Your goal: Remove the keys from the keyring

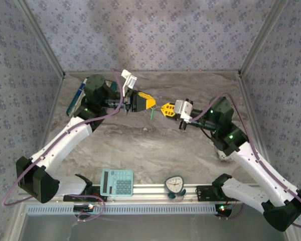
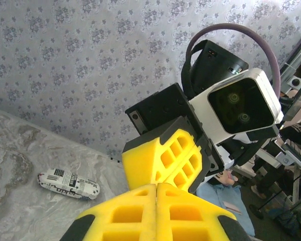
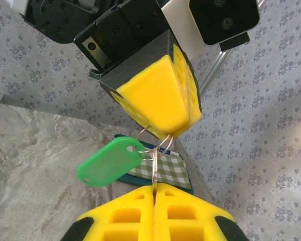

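1. Because the green key piece [image 3: 109, 162] hangs loose from the keyring [image 3: 158, 144], neither pair of jaws holds it. It dangles in the air between the two arms, above the far half of the surface [image 1: 140, 145], about midway between its left and right edges.
2. The left jaws are pressed together on the top of the keyring, whose wire loops emerge from under their yellow fingertips [image 3: 163, 98].
3. The right jaws, directly opposite and nearly touching the left pair, are pressed together too. A thin metal sliver [image 3: 154, 175] runs from the ring into their seam, but it cannot be told whether it is the ring's own wire or a key seen edge-on.
4. A straight pull apart would likely only drag the ring out of the weaker grip, since nothing is spreading the coil for the green piece to slide off.
5. If either grip slips, the whole bunch could drop to the surface, swinging as it falls, and land flat, where it is hard to pick up.
6. With the fingertips this close, a twist could knock them together and jar the ring loose.
7. The teal calculator [image 1: 116, 182] at the near edge lies well apart from all this.
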